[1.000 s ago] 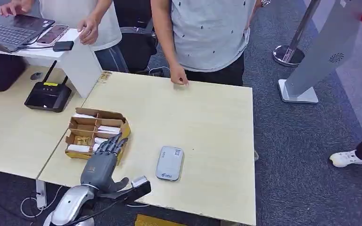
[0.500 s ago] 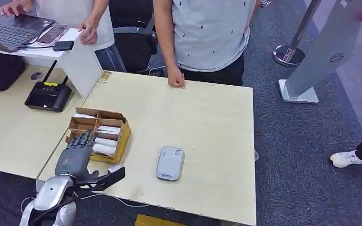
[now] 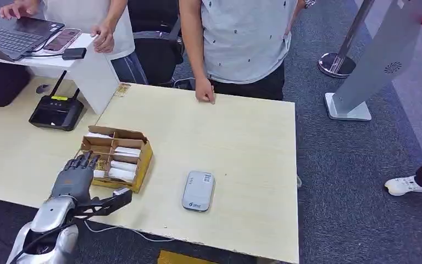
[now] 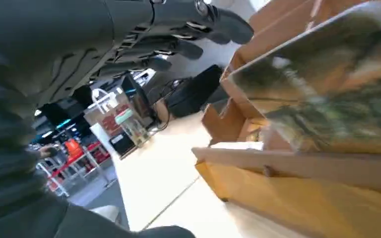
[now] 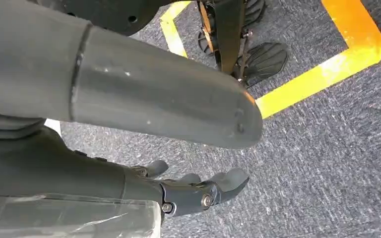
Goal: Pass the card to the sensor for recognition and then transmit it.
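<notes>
Sliding left off the box [image 3: 115,157], the left hand [image 3: 72,179] hangs beside it, fingers apart and holding nothing, so picking a card [image 3: 122,174] comes next.

Blurred cardboard box [image 4: 327,99] in left wrist view; its contents [image 4: 337,114] unreadable.

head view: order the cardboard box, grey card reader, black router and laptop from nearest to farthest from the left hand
From the left hand:
1. Cardboard box, right at its fingers.
2. Black router, on the adjoining table behind.
3. Grey card reader, mid-table on the right.
4. Laptop, far back corner.
</notes>
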Controlling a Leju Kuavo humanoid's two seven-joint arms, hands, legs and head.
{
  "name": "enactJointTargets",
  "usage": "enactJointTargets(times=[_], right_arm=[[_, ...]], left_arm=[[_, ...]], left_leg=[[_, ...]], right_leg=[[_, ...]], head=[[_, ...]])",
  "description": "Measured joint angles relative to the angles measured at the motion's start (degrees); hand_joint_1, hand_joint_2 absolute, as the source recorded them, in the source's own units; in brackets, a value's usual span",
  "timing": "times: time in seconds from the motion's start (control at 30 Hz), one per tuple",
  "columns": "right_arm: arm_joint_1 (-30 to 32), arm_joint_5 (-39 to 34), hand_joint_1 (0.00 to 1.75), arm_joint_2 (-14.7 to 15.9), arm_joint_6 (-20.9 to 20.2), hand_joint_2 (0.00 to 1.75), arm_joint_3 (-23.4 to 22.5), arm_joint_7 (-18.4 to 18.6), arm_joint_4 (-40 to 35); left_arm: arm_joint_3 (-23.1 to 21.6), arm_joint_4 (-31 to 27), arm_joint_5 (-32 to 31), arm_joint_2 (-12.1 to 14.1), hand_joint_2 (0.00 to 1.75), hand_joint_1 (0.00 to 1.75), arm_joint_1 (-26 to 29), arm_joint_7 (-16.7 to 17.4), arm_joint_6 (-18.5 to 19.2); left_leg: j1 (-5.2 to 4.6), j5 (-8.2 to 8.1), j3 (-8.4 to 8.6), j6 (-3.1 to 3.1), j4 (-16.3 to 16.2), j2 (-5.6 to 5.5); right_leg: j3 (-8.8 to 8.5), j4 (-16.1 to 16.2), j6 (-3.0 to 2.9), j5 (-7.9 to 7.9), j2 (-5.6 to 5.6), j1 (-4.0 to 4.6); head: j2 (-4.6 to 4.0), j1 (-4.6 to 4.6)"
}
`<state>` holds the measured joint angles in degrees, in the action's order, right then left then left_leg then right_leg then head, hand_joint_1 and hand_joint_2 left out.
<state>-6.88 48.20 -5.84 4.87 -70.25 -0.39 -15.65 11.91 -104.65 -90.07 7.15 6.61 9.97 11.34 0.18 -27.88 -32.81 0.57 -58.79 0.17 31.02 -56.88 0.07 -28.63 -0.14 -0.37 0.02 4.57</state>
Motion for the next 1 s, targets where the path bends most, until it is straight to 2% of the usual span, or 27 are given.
enactJointTargets(times=[0.3, 0.67, 1.0], right_arm=[[-0.1, 0.3, 0.00, 0.0, -0.2, 0.00, 0.0, -0.2, 0.0], [-0.1, 0.2, 0.00, 0.0, -0.3, 0.00, 0.0, -0.1, 0.0], [-0.1, 0.2, 0.00, 0.0, -0.3, 0.00, 0.0, -0.1, 0.0]], left_arm=[[-0.1, 2.6, 0.0, 0.7, 1.75, 0.00, -3.5, -1.0, 0.8], [-1.8, 3.4, 0.0, -1.1, 1.75, 0.00, -5.0, -3.6, 0.0], [-2.8, 3.4, 0.0, -2.1, 1.75, 0.00, -5.4, -3.7, 0.0]], left_leg=[[0.01, 0.00, 0.01, -0.01, 0.0, 0.01], [0.00, 0.00, 0.00, -0.01, 0.0, 0.02], [0.01, 0.00, 0.00, -0.01, 0.0, 0.02]], right_leg=[[0.02, 0.0, 0.00, 0.00, 0.04, 0.00], [0.03, 0.0, 0.00, 0.00, 0.04, 0.00], [0.04, 0.0, 0.00, 0.00, 0.04, 0.00]], head=[[0.00, 0.02], [0.00, 0.02], [0.00, 0.00]])
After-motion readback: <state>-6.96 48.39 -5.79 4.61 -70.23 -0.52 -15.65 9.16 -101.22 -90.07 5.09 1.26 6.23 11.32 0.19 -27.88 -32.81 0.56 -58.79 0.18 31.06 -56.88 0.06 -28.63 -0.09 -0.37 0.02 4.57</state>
